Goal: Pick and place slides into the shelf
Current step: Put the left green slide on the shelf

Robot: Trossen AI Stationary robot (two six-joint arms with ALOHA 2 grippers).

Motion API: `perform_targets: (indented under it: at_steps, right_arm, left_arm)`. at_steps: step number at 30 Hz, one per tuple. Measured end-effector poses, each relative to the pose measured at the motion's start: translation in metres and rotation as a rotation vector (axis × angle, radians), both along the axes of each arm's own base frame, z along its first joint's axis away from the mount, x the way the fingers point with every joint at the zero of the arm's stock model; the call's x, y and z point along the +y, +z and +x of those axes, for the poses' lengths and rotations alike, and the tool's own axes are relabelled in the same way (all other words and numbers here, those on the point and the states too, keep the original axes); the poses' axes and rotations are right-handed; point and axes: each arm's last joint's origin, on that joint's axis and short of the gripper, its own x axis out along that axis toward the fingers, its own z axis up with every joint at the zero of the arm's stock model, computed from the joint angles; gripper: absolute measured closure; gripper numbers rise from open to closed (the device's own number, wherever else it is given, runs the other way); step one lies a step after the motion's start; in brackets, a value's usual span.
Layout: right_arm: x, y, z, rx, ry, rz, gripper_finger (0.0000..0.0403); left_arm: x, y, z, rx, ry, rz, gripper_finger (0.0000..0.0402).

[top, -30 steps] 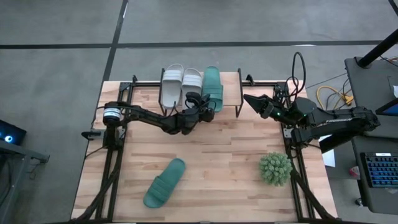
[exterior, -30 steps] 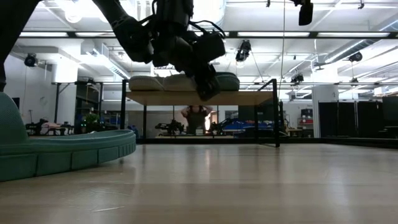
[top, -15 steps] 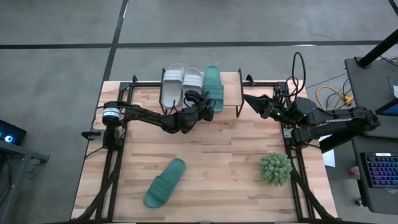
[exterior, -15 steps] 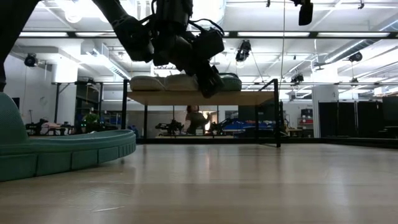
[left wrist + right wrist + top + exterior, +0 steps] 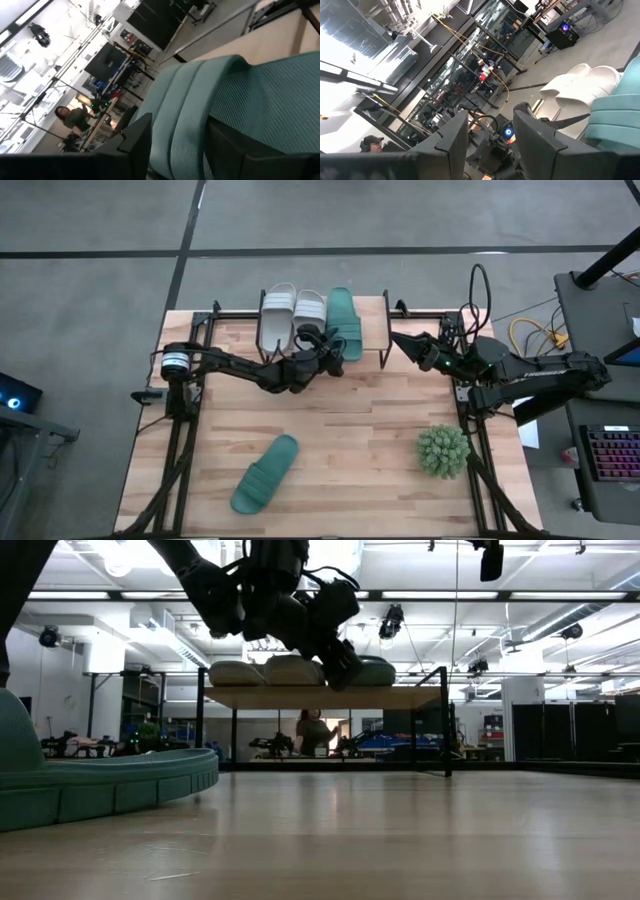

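Note:
The shelf (image 5: 372,330) stands at the table's far edge. Two white slides (image 5: 277,315) (image 5: 308,310) and a teal slide (image 5: 345,315) lie side by side on its top. My left gripper (image 5: 330,345) is level at the teal slide's near end, open, with one finger above and one below its strap. A second teal slide (image 5: 265,473) lies flat on the table near the front edge. My right gripper (image 5: 398,340) waits open, in the air right of the shelf, holding nothing. My left gripper's fingers (image 5: 137,137) stand apart above and below the teal slide's strap, coming level from the table's near side. I cannot tell whether either finger touches it. The slide lies flat on the shelf top.
A spiky green plant ball (image 5: 442,451) sits at the table's front right. The shelf's black end frames (image 5: 385,330) rise at both its short sides. Open tabletop lies between the shelf and the loose teal slide. A person (image 5: 313,730) stands in the room beyond.
My left gripper has opened at the teal slide's near end, rolling a little about its own line while staying in place. The slide rests on the shelf top.

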Motion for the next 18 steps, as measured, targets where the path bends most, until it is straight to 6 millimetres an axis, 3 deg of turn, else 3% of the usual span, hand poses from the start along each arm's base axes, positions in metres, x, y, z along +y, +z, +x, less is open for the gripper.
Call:
perform_targets:
  at_steps: [8, 18]
  right_arm:
    - [0.000, 0.000, 0.000, 0.004, -0.001, -0.007, 0.0255]
    - [0.000, 0.000, 0.000, 0.005, -0.001, -0.011, 0.0255]
  left_arm:
    - [0.000, -0.005, -0.001, 0.036, -0.004, -0.041, 0.0254]
    - [0.000, 0.009, -0.009, 0.003, -0.099, -0.162, 0.0254]
